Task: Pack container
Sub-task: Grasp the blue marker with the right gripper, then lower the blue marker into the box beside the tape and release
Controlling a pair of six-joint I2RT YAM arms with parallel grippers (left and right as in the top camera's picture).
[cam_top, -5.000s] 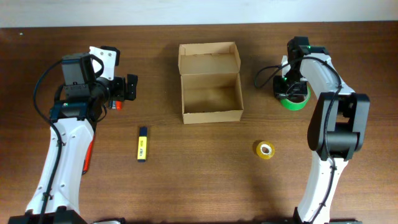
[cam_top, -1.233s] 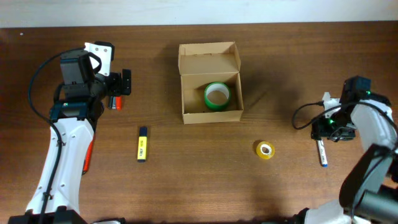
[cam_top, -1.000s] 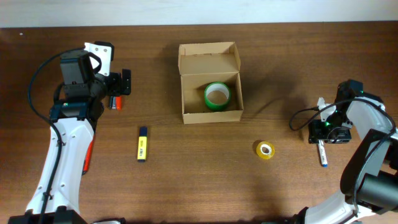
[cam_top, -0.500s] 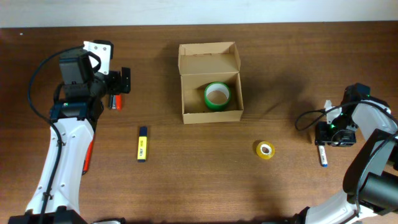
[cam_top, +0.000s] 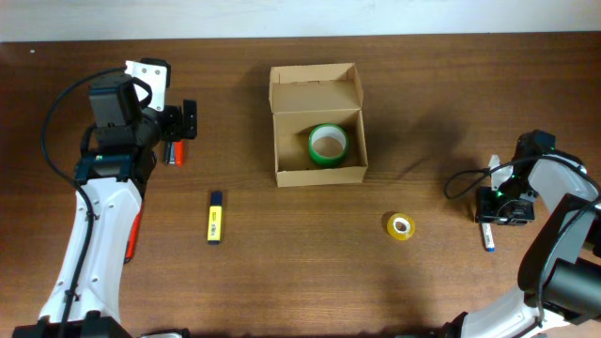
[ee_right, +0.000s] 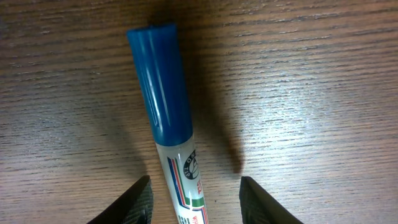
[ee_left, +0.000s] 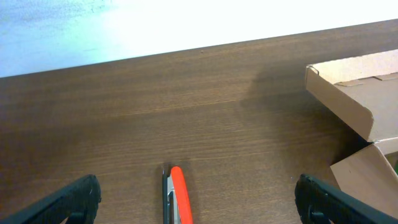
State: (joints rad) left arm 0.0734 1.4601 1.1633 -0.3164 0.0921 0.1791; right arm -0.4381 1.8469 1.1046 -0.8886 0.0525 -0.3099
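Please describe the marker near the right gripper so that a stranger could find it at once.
From the open cardboard box, look toward the table's right edge. Under the right gripper lies a white marker with a blue cap, the only pen on that side.

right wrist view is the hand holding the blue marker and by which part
Nothing is held. The right hand is open, its fingers straddling the white barrel of the marker below the cap, not closed on it.
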